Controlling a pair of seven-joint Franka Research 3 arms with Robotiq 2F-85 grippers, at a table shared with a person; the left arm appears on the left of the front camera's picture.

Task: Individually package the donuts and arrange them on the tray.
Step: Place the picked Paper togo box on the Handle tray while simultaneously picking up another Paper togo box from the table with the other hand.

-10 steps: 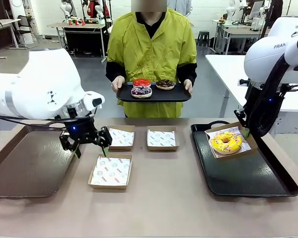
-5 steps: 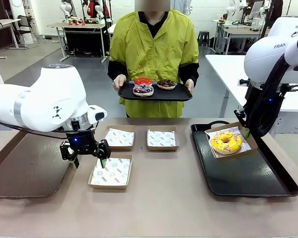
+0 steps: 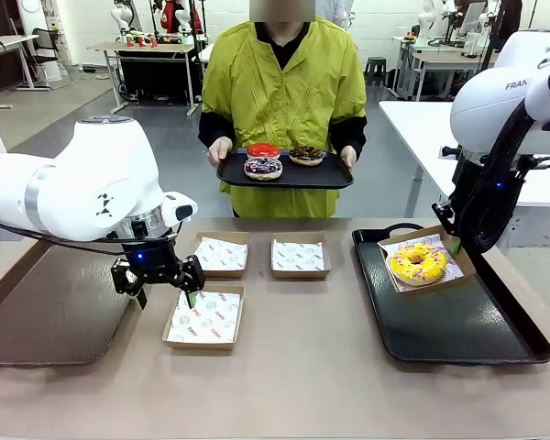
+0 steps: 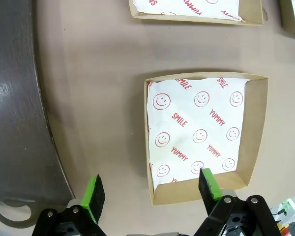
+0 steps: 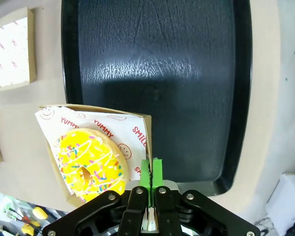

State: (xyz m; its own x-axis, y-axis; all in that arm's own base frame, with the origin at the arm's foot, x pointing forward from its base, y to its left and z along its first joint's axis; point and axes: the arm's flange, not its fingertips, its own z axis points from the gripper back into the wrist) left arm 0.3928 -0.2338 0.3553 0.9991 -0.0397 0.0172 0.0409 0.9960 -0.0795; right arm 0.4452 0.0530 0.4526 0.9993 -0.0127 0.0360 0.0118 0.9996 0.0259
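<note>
My right gripper [image 5: 151, 169] has its green pads pressed together, pinching the side wall of a paper-lined box [image 5: 149, 137]. That box is held in the air above the twelve o'clock end of the black tray [image 3: 458, 339], toward three o'clock on the table [image 3: 330, 385]. In it lies the yellow donut [image 5: 91, 167], a fat ring with bright yellow icing, thin white drizzle lines and coloured sprinkles. At twelve o'clock the person [image 3: 282, 82] holds a smaller dark tray [image 3: 330, 176] with both hands. It carries a glossy red-glazed donut [image 3: 262, 151], a sprinkled chocolate donut [image 3: 262, 168] flecked white and purple, and a dark chocolate donut [image 3: 304, 155] on a tan base. My left gripper [image 3: 165, 295] hangs toward nine o'clock with its fingers spread wide and nothing between them. One finger is above the bare tabletop and the other above the wall of the nearest empty box [image 4: 201, 132], whose white liner is printed with red smileys.
</note>
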